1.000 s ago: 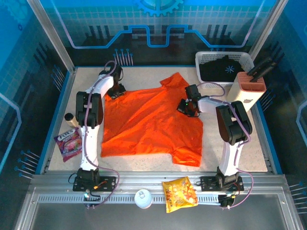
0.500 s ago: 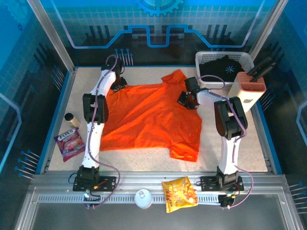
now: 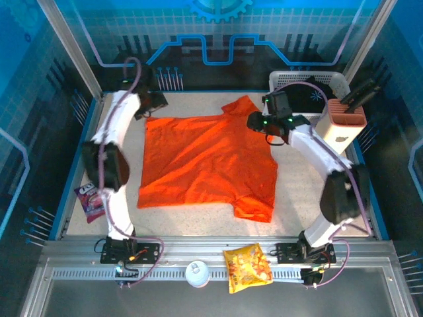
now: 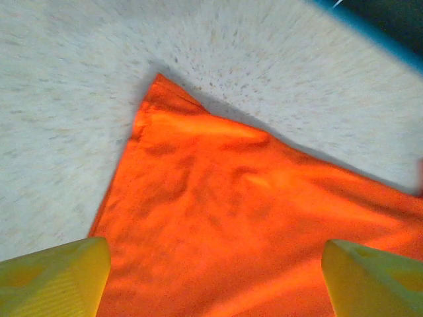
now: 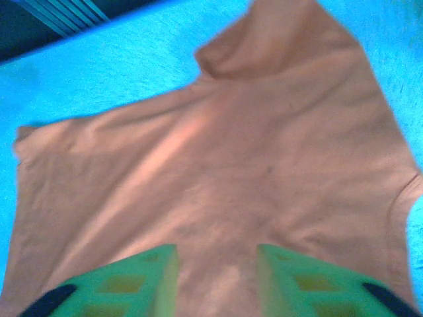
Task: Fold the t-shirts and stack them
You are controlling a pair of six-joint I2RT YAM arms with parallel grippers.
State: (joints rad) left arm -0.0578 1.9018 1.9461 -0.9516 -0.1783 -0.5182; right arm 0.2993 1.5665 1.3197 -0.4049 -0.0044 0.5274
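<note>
Speckled beige tabletop [image 3: 188, 216] inside blue-lit enclosure. Orange t-shirt [image 3: 205, 162] spread flat at centre: bright, plain, faint creases, one sleeve pointing to far edge, other at near right. White basket [image 3: 281, 80] at far right holds crumpled black shirt [image 3: 310, 96] with pale starburst print. Left fingers [image 4: 53, 277] over orange t-shirt's far-left corner, spread wide, empty. Right fingers [image 5: 132, 284] over its far-right part, narrower gap, empty.

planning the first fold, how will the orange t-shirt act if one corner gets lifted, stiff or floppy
Probably floppy: the orange t-shirt lies flat with soft wrinkles, so a lifted corner should drape and drag the rest along. It looks like thin cloth, so likely light. Pushed across the table, it would probably bunch up rather than slide whole.
</note>
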